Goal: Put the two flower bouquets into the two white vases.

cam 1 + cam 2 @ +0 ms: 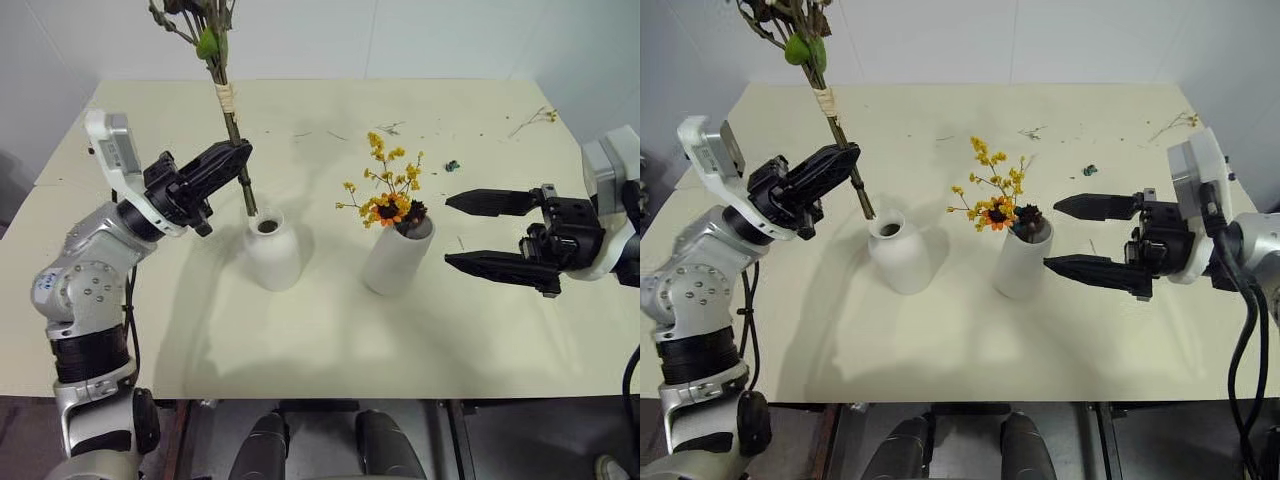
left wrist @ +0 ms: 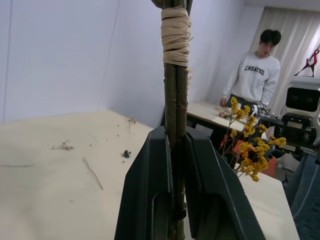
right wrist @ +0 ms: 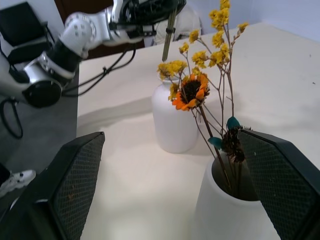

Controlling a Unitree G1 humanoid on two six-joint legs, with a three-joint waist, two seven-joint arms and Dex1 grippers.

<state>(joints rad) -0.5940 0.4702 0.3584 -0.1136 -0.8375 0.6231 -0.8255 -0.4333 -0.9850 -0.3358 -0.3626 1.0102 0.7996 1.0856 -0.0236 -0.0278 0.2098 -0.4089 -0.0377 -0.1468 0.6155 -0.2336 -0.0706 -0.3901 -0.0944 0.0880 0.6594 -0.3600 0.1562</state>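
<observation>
On the desk (image 1: pixel 480 330) I log two vases side by side near the middle: the squat vase (image 1: pixel 273 252) to my left, the cylinder vase (image 1: pixel 397 257) just to its right, apart from it, with the small bouquet (image 1: pixel 388 192) standing in the cylinder. My left claw (image 1: pixel 236 160) sits left of the squat vase, clamped on the stems of the large bouquet (image 1: pixel 214 45), whose stem ends hang at that vase's mouth while its head rises toward the desk's far edge. My right claw (image 1: pixel 470 230) lies right of the cylinder, jaws spread, close to it; loose twigs (image 1: pixel 533 120) lie at the far right.

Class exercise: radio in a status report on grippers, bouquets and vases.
Left gripper shut on rose bouquet, stem tips at squat vase mouth. Right gripper open, empty. Yellow bouquet in tall vase.
</observation>
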